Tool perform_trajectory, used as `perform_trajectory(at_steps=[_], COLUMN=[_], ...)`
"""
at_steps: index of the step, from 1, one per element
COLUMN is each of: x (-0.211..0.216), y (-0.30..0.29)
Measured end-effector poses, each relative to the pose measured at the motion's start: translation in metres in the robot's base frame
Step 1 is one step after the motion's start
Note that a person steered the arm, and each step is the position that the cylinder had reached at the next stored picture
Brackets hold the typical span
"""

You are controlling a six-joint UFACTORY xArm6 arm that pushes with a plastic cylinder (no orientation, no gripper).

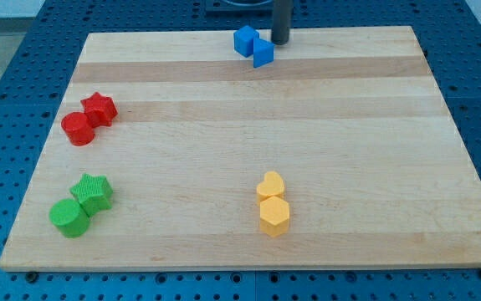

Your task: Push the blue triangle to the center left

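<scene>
The blue triangle [263, 53] lies near the view's top edge of the wooden board [307, 150], just right of centre. A second blue block [245, 40], cube-like, touches it on its upper left. My tip [279, 41] stands at the top of the board, just to the upper right of the blue triangle, very close to it or touching it. The dark rod rises out of the view's top.
A red star [99, 108] and a red cylinder [78, 128] sit together at the centre left. A green star [93, 191] and a green cylinder [69, 216] sit at the bottom left. A yellow heart [270, 185] and a yellow hexagon [273, 215] sit at bottom centre.
</scene>
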State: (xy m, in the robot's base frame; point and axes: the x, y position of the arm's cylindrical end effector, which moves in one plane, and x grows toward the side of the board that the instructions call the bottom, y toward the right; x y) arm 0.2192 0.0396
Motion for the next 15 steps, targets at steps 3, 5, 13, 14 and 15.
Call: perform_trajectory(at_steps=[3,5,13,14,15], x=[0.082,0.124,0.176,0.176,0.144], y=[-0.021,-0.055,-0.229,-0.233,-0.194])
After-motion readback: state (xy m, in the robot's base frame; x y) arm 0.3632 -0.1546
